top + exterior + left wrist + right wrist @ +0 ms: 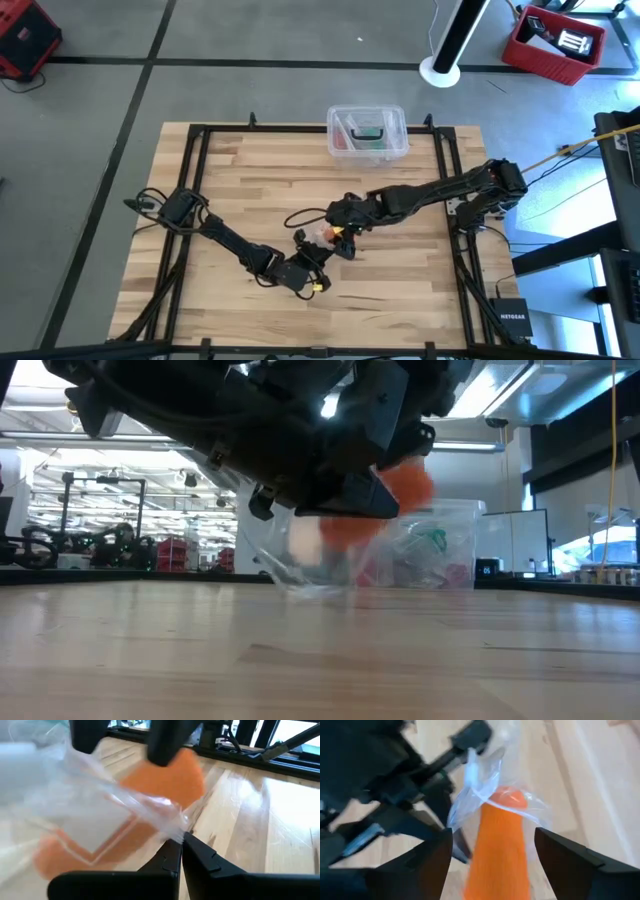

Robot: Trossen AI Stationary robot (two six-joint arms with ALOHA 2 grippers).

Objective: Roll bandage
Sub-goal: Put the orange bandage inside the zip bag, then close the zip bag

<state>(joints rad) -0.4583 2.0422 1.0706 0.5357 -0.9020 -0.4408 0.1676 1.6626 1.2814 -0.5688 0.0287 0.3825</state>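
Left gripper (181, 851) pinched shut on clear plastic wrap (100, 805) around orange bandage (498, 840), right gripper (492, 855) fingers wide astride it, clear plastic box (367, 133) behind near table (400, 290) edge

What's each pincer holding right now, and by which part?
Left pincer is shut on a corner of the clear plastic wrapper around the orange bandage. Right pincer is open astride the bandage; a hold there cannot be told.

The bandage (498, 845) is a bright orange roll. It hangs above the table, partly wrapped in clear plastic film (100, 805).
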